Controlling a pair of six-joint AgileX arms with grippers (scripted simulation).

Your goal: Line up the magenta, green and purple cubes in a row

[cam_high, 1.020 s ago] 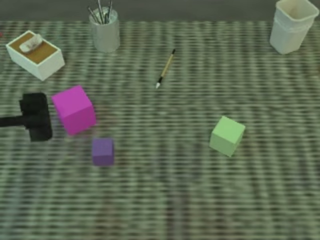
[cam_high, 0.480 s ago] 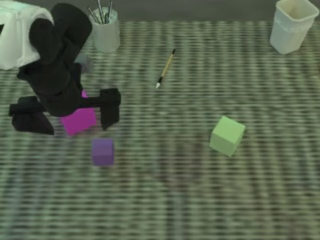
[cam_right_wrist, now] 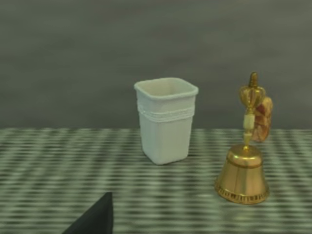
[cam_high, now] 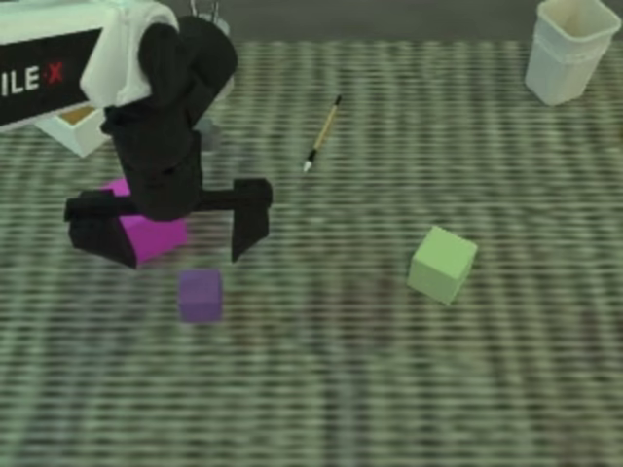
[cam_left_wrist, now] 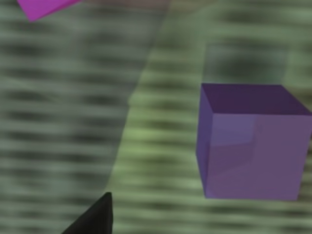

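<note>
Since half a second ago the left gripper (cam_high: 180, 229) has shifted rightward — fingers spread, just behind the purple cube (cam_high: 156, 233). Next: descend, clamp.

A white cup (cam_high: 569, 49) stood at the worktop's (cam_high: 389, 370) far right corner, well apart from the left pincer (cam_high: 170, 229). A brush (cam_high: 322, 133) lay to the right of that pincer and beyond it. A box (cam_high: 73, 131) sat just behind it. A gold bell (cam_right_wrist: 243, 173) stood beside the cup.
</note>
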